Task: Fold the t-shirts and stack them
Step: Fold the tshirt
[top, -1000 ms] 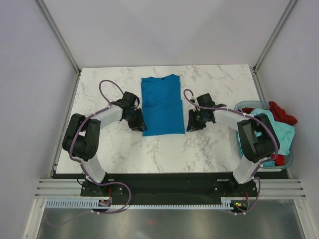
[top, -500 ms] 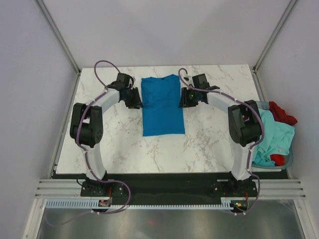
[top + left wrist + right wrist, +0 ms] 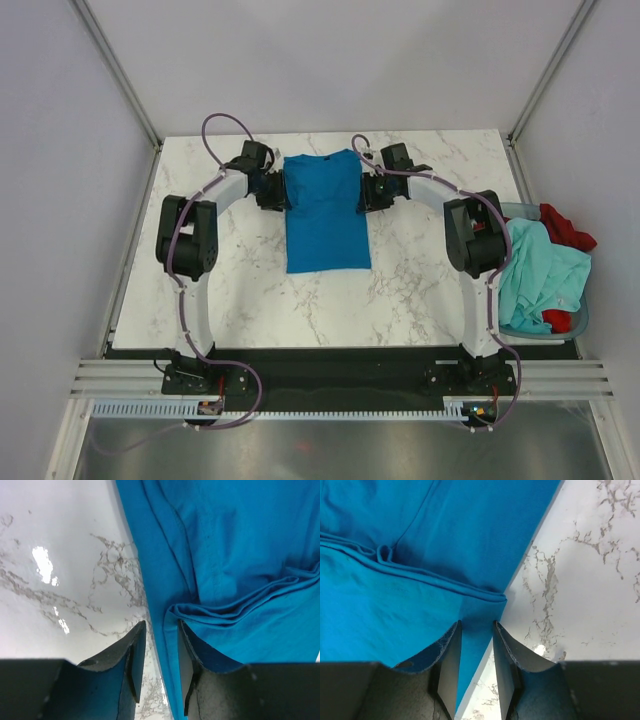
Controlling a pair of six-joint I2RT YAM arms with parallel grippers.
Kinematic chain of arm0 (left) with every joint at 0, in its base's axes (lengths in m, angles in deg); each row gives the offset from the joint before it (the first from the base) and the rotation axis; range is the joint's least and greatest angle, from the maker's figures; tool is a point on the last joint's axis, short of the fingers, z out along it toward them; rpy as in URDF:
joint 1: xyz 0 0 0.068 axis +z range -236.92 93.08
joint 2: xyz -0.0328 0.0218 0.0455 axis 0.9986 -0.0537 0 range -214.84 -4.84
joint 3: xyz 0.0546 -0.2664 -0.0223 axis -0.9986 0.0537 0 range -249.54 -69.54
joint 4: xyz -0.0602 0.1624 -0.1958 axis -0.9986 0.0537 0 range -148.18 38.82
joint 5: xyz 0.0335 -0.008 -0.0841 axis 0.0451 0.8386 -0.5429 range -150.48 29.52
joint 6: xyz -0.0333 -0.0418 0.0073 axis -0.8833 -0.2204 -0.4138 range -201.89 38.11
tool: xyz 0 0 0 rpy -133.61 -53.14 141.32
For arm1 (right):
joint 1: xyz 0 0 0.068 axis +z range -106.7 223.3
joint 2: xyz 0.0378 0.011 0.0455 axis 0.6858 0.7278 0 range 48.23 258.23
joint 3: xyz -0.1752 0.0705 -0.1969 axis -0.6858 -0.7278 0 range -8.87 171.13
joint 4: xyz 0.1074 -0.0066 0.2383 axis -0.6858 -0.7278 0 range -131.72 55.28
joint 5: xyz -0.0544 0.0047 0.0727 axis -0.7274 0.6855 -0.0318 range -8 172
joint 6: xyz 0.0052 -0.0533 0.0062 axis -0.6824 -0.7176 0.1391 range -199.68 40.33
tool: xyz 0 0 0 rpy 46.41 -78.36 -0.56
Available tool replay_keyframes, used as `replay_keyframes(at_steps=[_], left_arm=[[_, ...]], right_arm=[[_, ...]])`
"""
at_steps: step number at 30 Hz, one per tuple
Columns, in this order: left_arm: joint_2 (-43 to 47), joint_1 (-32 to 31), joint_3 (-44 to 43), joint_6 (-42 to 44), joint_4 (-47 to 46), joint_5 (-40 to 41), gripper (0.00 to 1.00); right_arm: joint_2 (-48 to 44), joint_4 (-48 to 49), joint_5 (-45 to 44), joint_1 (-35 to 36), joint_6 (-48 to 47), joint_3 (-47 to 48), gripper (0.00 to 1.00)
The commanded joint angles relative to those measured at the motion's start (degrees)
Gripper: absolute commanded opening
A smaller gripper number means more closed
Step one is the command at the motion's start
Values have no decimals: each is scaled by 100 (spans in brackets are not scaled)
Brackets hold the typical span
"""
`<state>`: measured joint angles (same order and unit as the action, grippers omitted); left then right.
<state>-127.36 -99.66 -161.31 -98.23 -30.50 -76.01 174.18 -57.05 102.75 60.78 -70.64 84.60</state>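
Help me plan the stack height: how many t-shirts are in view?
3. The blue t-shirt lies flat on the table; the mint-teal t-shirt and the red t-shirt are bunched in the basket at the right edge. More may be hidden beneath them.

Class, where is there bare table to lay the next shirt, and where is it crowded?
Free: marble between the blue t-shirt and the near edge. Crowded: left gripper and right gripper flank its shoulders; basket fills the right edge.
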Motion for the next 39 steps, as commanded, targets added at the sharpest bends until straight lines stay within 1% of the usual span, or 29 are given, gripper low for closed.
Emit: replay_keyframes(at_steps=[1,12,15,16,17,18,19,20,22,23,28,31,38,39], left_arm=[[-114,-10,-342,377,-70,-3,39],[-272,-10,-482,474,-167,-468,35],[-273,-10,-491,447,-184,-521,26],[-255,-10,-491,447,-193,-565,17],[-246,-10,-491,412,-202,-583,13],[-211,-19,-491,386,-202,-592,9],[-176,-10,-483,360,-202,-600,2],[-71,-19,-474,290,-202,-592,2],[61,-10,-430,176,-193,-435,2],[175,-10,-412,79,-193,-372,2],[360,-10,-272,-141,-193,382,2],[308,-1,-228,-168,-211,603,2],[-96,25,-359,-221,-219,586,2],[-140,43,-403,-229,-228,595,2]], right_arm=[[0,-52,16,-86,-209,294,39],[184,-35,122,-130,-297,356,38],[219,70,306,-130,-271,374,36],[237,105,333,-130,-271,382,33],[254,106,368,-139,-271,400,31],[255,114,394,-130,-271,400,25],[255,132,403,-148,-271,400,22],[272,123,412,-148,-271,409,15],[290,141,430,-157,-262,391,7],[298,132,438,-165,-262,391,0],[299,167,473,-165,-139,418,0],[281,211,465,-157,-122,418,0],[272,290,561,-157,-34,400,0],[263,299,553,-148,-34,400,2]])
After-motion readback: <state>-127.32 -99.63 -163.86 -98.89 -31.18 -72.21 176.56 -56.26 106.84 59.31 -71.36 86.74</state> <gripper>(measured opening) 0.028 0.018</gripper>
